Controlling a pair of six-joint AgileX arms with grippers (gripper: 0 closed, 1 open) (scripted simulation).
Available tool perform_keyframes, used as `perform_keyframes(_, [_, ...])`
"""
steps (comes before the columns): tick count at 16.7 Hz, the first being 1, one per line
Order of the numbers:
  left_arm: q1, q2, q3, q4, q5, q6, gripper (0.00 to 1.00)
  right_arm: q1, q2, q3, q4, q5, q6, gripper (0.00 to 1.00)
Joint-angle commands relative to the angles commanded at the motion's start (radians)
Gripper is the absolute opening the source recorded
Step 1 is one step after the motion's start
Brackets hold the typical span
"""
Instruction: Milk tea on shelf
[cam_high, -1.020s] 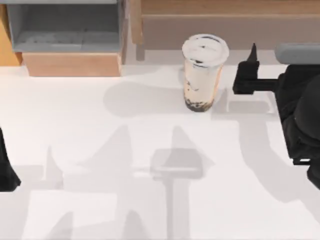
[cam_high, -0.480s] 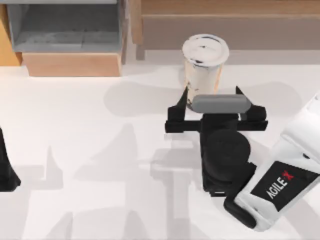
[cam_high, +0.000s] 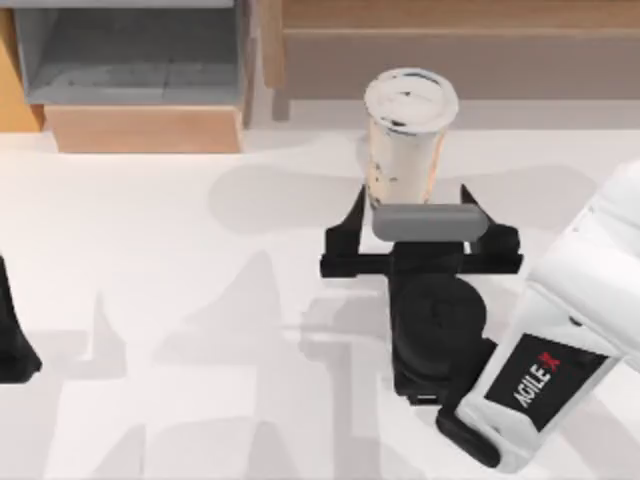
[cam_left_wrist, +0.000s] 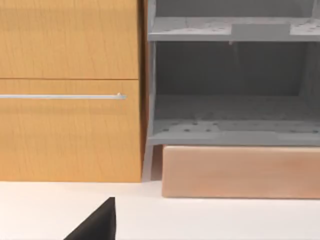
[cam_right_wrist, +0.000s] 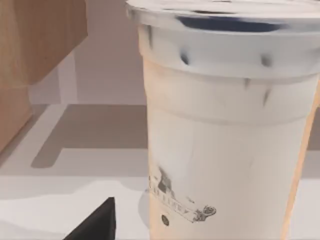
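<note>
Spread wide, the right arm's black two-finger gripper (cam_high: 415, 205) is seen from above with one fingertip on either side of the lower body of the milk tea (cam_high: 406, 130), a tall clear plastic cup with a white round lid and a creamy beige drink. Whether the fingers touch the cup cannot be told; nothing is clamped. The cup is stood upright on the white table (cam_high: 150, 300), just in front of the long, low light-brown wooden shelf (cam_high: 450, 45) with its darker greyish-brown front, which is set along the far edge towards the right. The cup is on the table, not on the shelf. The white forearm of the right arm, marked AgileX, is stretched in from the lower right corner.

In the right wrist view, the cup (cam_right_wrist: 225, 130) is shown very close, its lid rim at the top and a small printed mark low on its wall.

The left gripper (cam_high: 12, 335) is parked at the table's left edge; its state cannot be told. Its wrist view is faced towards a grey box-like cabinet with an orange-tan wooden frame (cam_left_wrist: 225, 90).
</note>
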Motion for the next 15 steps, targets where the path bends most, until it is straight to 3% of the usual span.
perform_keyframes(10, [0.000,0.000,0.000,0.000,0.000,0.000,1.00,-0.139,0.088,0.249,-0.151,-0.141,-0.004,1.00])
perform_keyframes(15, [0.000,0.000,0.000,0.000,0.000,0.000,1.00,-0.149,0.094,0.264,-0.161,-0.151,-0.004,1.00])
